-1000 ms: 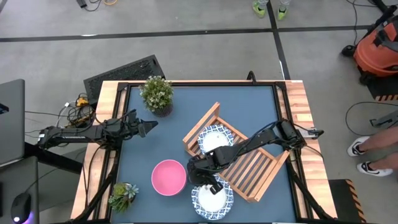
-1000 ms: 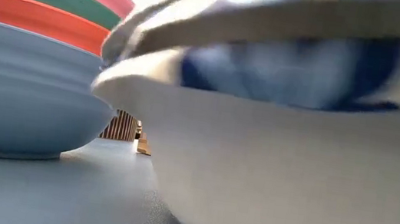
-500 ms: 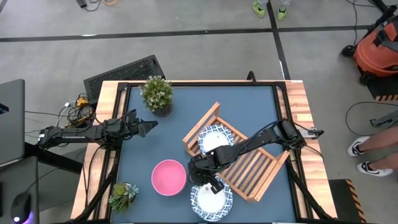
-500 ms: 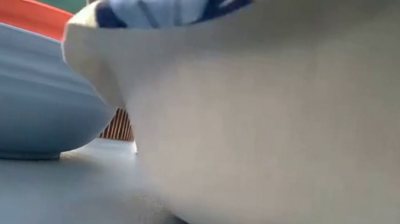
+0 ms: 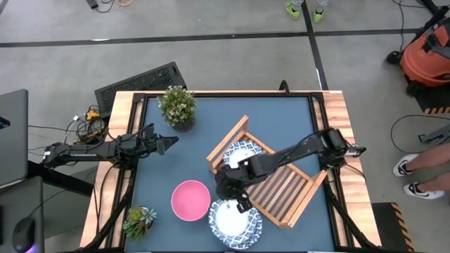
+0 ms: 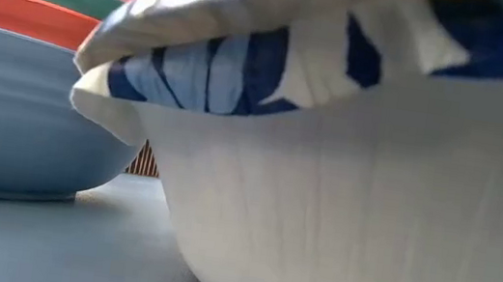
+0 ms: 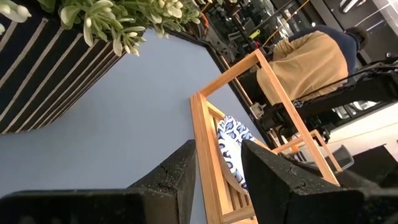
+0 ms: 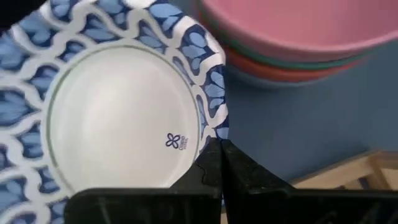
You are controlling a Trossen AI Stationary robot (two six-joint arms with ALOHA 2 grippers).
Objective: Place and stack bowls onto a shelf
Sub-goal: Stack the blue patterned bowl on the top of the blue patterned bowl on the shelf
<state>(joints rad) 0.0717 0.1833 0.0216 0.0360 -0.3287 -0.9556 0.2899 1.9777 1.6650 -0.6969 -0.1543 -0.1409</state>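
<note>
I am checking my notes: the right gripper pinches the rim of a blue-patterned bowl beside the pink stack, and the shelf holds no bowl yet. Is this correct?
Not quite. The shelf already holds one blue-patterned bowl, as the high view shows. The rest stands: the right gripper pinches the rim of another patterned bowl beside the pink stack.

Table layout seen from above

The shelf [image 5: 281, 186] lies askew right of centre, with one bowl [image 5: 242, 156] in its upper-left end. Just below the shelf's left corner, at the bottom edge, the right gripper holds a second bowl [image 5: 235, 221] up by its upper rim, over another patterned bowl on the table. Left of that bowl stands a stack of bowls [image 5: 191, 200]. One plant [image 5: 176, 105] sits upper left, another [image 5: 138, 221] lower left. The left gripper [image 5: 169, 143] hangs between them, at the left.
</note>
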